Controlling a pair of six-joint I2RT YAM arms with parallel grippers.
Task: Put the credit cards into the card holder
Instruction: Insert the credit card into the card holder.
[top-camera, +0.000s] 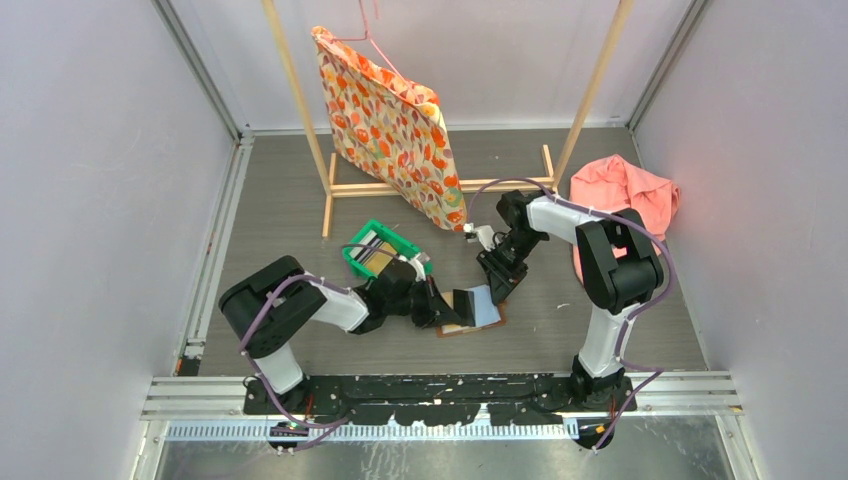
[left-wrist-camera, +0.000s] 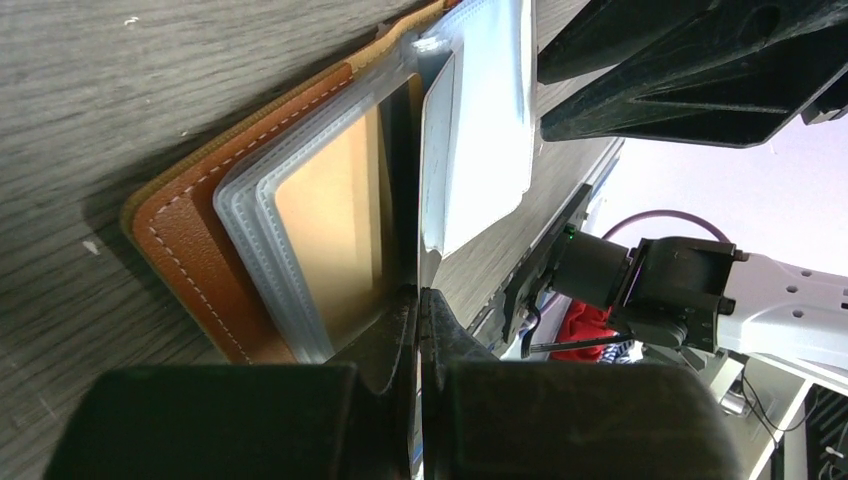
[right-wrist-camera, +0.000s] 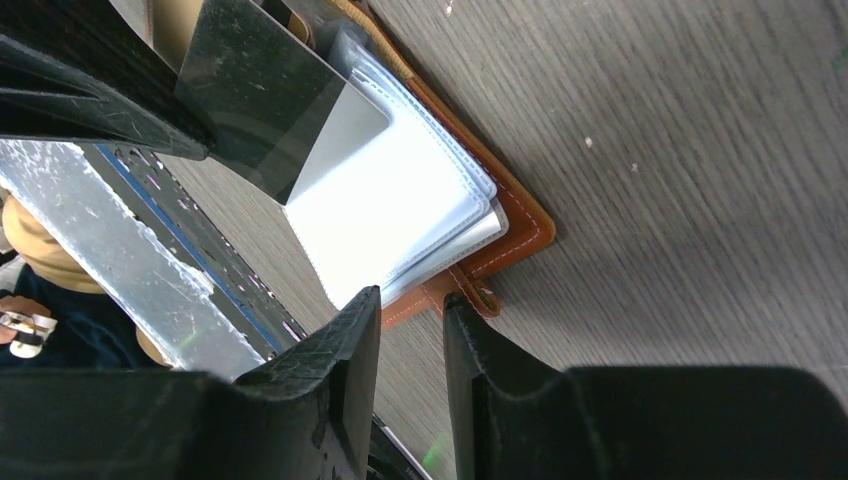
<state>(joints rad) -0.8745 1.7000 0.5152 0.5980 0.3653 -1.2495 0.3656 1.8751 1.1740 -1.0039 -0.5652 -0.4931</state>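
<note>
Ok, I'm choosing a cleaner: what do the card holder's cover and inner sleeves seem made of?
The card holder's cover looks like brown leather, or a faux one: matte, finely grained, pale stitching along the edge. The sleeves look like soft clear plastic: glossy, see-through, with pressed seam lines round each pocket.

No writing can be read on the card holder (left-wrist-camera: 185, 250) or the credit cards (left-wrist-camera: 330, 200).
</note>
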